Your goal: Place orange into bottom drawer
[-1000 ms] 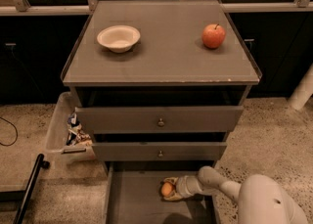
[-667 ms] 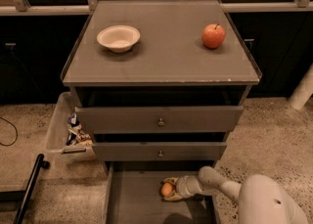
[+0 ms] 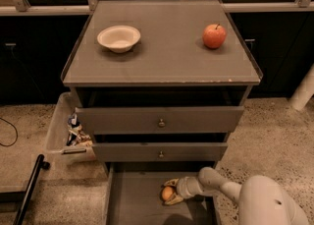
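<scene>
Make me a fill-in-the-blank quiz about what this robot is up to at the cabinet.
1. The gripper is opening around the orange, low inside the ___ drawer.
2. On the cabinet top, the bowl sits to the picture's left of the ___.
3. The arm reaches in from the picture's lower ___ corner.

Missing words: bottom; apple; right.
</scene>
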Action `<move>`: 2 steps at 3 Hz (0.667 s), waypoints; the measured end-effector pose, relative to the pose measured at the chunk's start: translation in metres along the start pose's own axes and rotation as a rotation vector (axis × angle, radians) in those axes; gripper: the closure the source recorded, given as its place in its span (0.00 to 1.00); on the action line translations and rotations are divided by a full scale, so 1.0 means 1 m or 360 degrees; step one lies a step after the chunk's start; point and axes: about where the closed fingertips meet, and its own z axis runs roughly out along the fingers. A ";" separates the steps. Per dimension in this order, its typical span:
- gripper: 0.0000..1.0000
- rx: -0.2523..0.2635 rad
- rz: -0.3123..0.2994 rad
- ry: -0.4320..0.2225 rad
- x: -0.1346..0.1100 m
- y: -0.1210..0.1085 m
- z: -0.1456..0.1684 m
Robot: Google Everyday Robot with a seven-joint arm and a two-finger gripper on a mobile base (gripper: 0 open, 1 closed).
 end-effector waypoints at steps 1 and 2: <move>0.00 -0.0013 -0.0022 -0.0004 -0.004 0.004 -0.001; 0.00 -0.0006 -0.0071 -0.0030 -0.007 0.014 -0.017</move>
